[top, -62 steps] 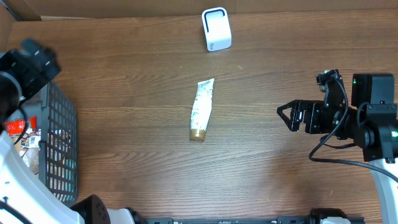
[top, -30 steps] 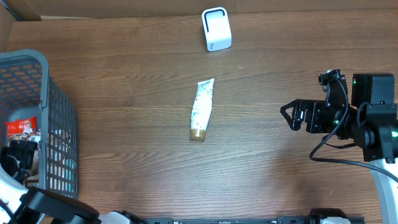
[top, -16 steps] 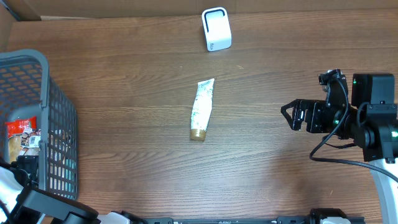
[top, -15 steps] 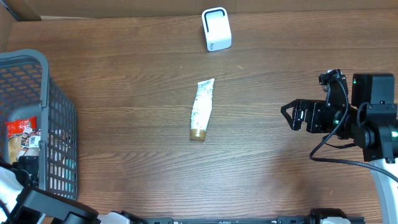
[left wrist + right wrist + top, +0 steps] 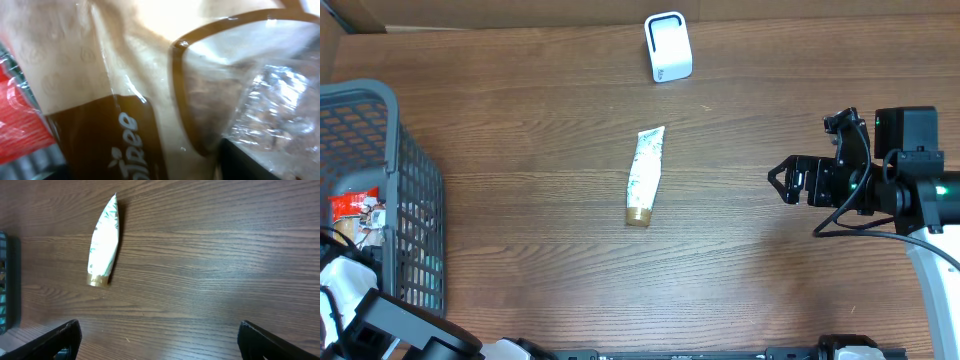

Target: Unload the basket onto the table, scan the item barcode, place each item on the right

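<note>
A cream and brown bag [image 5: 125,95] with a clear window fills the left wrist view, pressed close against the camera. One dark finger [image 5: 272,162] of my left gripper shows at the lower right, at the bag's edge. How the jaws stand on the bag is hidden. A white and green tube [image 5: 644,175] with a gold cap lies mid-table, also in the right wrist view as the tube [image 5: 103,242]. The white scanner [image 5: 668,47] stands at the far edge. My right gripper [image 5: 782,183] hovers open above bare wood, right of the tube.
A grey wire basket [image 5: 415,200] stands at the left edge, holding a red packet [image 5: 348,205] and other packets. My left arm [image 5: 350,285] reaches down into its near end. A cardboard wall runs along the far side.
The left arm has dropped from above the basket down into its near end. The right gripper has shifted slightly left and away.
</note>
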